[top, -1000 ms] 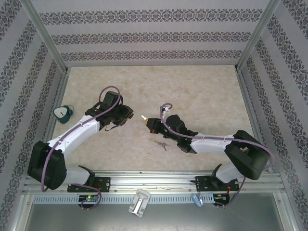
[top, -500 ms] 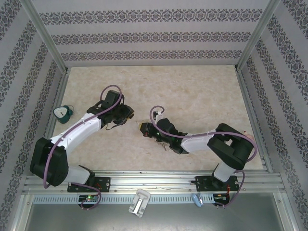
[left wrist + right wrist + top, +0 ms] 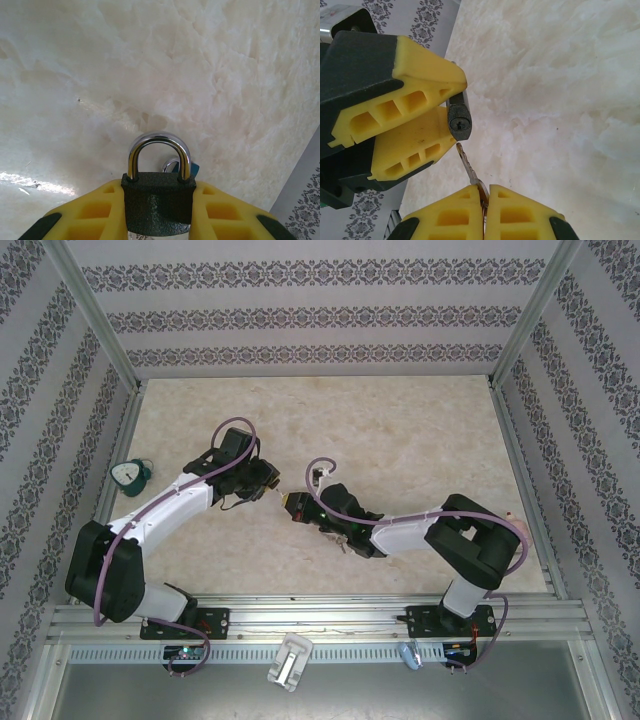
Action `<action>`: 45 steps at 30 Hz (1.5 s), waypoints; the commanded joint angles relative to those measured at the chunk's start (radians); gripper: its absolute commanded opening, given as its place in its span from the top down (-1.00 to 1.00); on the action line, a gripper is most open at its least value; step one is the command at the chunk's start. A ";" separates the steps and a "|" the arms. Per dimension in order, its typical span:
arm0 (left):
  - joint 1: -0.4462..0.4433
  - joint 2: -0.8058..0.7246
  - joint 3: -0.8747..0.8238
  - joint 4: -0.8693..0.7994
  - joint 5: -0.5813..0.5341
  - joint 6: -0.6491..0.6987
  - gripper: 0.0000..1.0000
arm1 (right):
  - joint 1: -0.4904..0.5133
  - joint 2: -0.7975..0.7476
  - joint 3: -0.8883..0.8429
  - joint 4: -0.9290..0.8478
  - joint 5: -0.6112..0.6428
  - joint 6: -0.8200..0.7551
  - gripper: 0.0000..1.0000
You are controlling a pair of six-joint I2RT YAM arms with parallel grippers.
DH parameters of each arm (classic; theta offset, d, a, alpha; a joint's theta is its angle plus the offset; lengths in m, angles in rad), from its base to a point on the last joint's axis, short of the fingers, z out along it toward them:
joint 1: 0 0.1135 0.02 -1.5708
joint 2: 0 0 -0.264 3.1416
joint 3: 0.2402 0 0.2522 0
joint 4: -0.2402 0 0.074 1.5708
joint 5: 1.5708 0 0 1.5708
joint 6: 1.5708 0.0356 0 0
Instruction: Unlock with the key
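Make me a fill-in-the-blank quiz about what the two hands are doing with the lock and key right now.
1. The left hand is shut on a dark ___.
2. Its shackle is ___.
3. The right hand pinches a ___.
4. That thing's tip is aimed at the ___, not yet inside it.
Missing words: padlock; closed; key; keyhole.

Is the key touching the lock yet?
Cannot tell. In the right wrist view the key ends right beside the padlock; neither a gap nor contact shows plainly.
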 commanded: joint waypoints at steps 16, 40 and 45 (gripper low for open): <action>0.012 0.006 0.024 0.003 0.031 0.012 0.58 | 0.008 0.009 0.041 -0.007 0.073 -0.027 1.00; 0.000 0.007 0.025 0.012 0.021 -0.037 0.63 | 0.008 0.020 0.079 -0.058 0.126 -0.012 1.00; -0.017 0.014 0.037 0.001 -0.007 -0.055 0.65 | 0.023 0.015 0.097 -0.060 0.160 -0.029 1.00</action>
